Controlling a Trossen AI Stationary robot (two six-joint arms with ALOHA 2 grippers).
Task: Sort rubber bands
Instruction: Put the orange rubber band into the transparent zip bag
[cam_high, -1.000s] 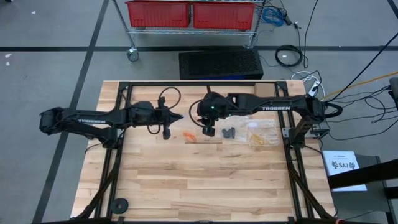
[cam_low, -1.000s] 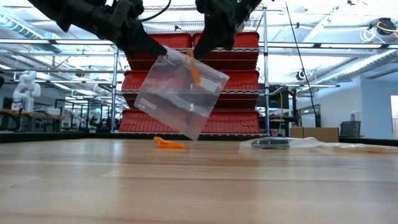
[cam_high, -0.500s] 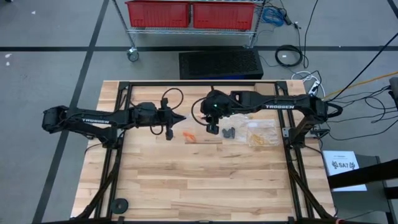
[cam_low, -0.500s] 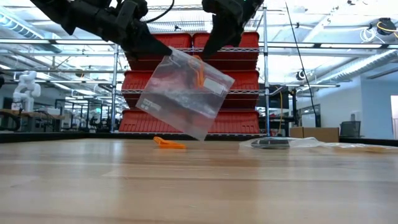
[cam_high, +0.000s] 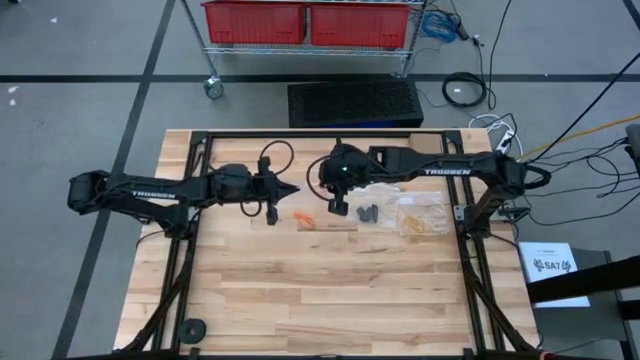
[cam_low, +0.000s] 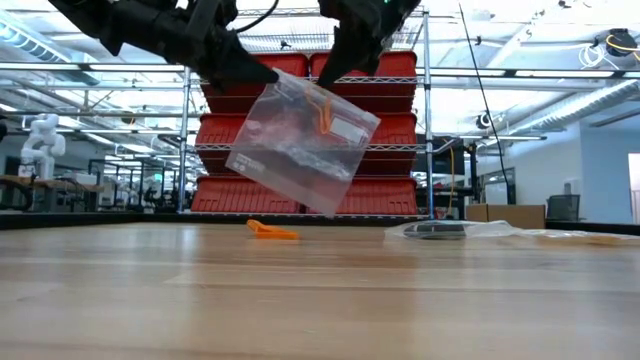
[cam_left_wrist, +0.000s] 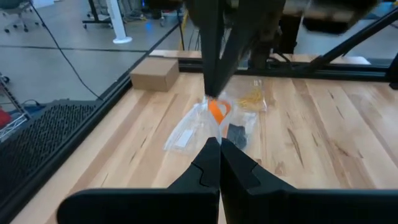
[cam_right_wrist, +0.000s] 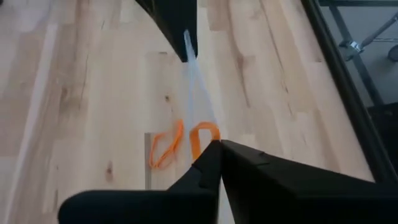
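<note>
Overhead, table-level, two close wrist views

From above, the clear bag (cam_high: 318, 208) held between the two arms is almost invisible against the desk (cam_high: 330, 290), and the right hand (cam_high: 337, 207) covers where it meets the bag's mouth. The dark bands (cam_high: 368, 212) and pale bands (cam_high: 420, 212) lying to the right on the desk are too small to count or tell apart singly, and from desk height they shrink to a flat glint (cam_low: 440, 229). In the low view both arms are cut off by the upper edge, and the left wrist view shows the right arm only as a blurred dark mass (cam_left_wrist: 249, 25).
</note>
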